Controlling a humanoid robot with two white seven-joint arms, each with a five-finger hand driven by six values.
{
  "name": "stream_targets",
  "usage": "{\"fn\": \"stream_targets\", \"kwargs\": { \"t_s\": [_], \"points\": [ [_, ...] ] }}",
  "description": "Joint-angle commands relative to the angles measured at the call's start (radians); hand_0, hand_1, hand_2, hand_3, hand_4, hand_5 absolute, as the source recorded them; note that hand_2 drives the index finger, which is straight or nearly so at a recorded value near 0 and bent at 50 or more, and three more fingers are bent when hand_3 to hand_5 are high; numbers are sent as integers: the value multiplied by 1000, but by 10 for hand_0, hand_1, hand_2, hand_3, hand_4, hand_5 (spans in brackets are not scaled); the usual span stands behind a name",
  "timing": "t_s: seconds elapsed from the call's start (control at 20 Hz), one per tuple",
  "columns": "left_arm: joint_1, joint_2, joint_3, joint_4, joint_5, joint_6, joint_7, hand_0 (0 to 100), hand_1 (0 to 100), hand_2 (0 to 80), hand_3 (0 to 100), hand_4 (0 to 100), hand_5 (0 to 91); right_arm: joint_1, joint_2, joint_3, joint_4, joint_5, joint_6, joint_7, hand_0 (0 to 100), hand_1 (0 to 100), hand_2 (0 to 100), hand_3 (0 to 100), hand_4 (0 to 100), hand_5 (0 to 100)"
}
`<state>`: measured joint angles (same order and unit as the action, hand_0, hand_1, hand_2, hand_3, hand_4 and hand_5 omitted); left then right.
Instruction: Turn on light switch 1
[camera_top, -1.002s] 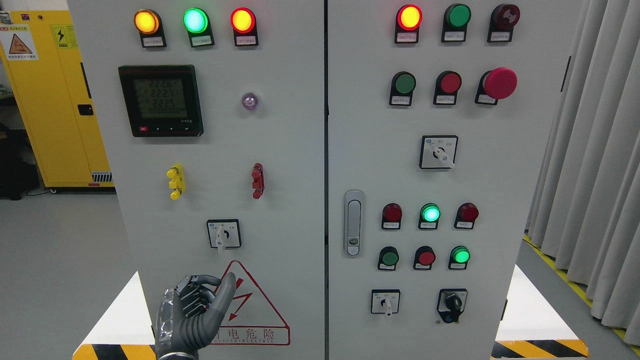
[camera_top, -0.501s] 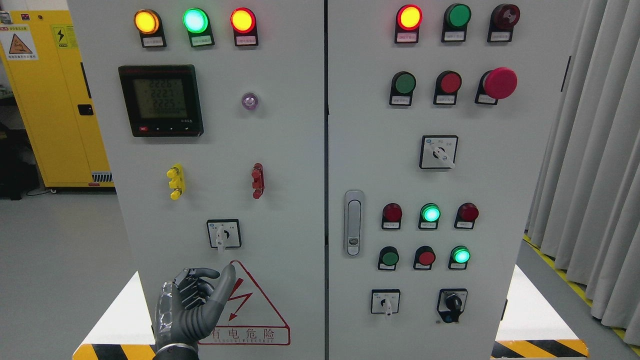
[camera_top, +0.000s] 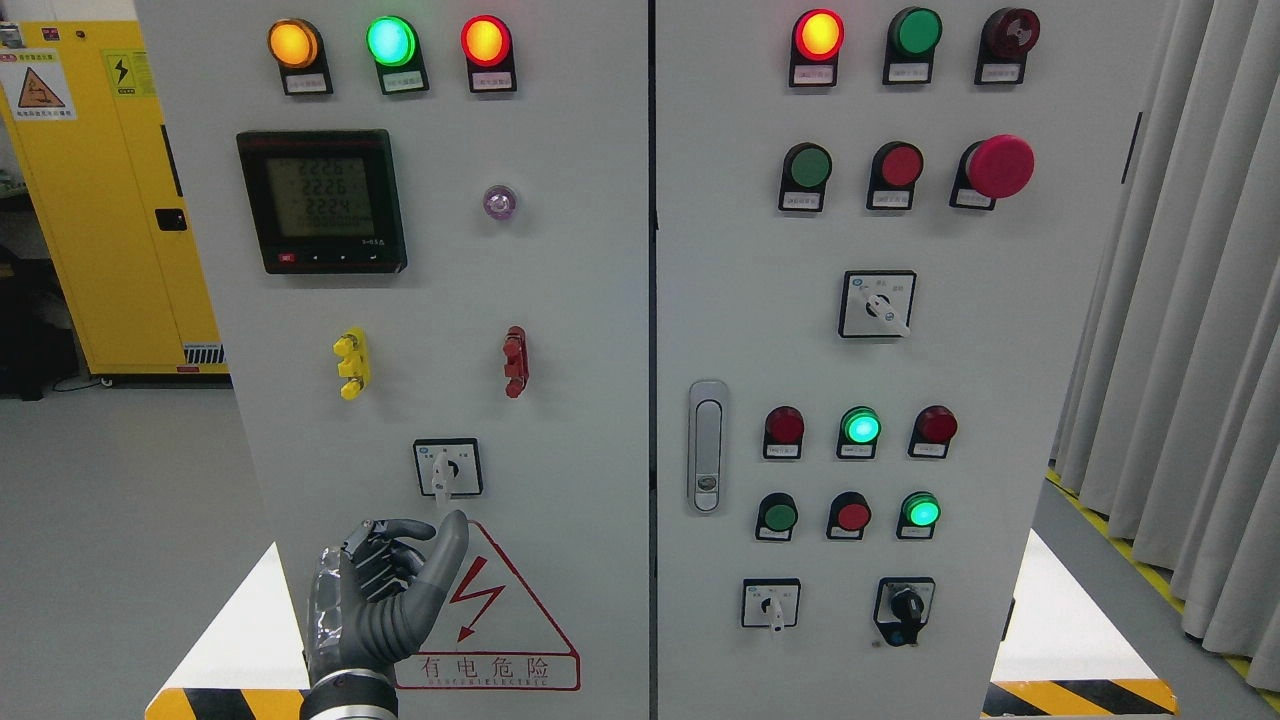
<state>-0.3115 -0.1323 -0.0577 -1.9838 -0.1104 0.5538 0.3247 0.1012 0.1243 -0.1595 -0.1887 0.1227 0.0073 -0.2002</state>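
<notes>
grey cabinet panel (camera_top: 560, 300) fills our view; our left hand (camera_top: 385, 590), half curled and empty, sits just below the white rotary selector switch (camera_top: 447, 468) at lower left.

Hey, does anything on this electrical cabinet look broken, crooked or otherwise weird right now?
Nothing stands out. The grey metal control cabinet looks intact, its round indicator lamps and buttons sit in even rows, and the black digital meter shows readings. The left hand hangs just below the small white rotary switch, holding nothing.

Grey cabinet (camera_top: 560, 300), yellow locker (camera_top: 110, 200), red-outlined warning triangle (camera_top: 500, 620), black-and-yellow floor stripes (camera_top: 1080, 697).
</notes>
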Motion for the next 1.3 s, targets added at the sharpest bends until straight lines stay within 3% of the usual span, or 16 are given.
{"fn": "stream_targets", "kwargs": {
  "t_s": [0.0, 1.25],
  "points": [
    [-21, -3, 2, 0, -6, 24, 0, 115, 667, 584, 893, 898, 874, 0, 0, 0, 0, 0, 0, 1, 0, 500, 40, 0, 0, 0],
    [-64, -3, 1, 25, -29, 55, 0, 232, 672, 598, 897, 899, 873, 0, 0, 0, 0, 0, 0, 1, 0, 500, 40, 0, 0, 0]
  ]
}}
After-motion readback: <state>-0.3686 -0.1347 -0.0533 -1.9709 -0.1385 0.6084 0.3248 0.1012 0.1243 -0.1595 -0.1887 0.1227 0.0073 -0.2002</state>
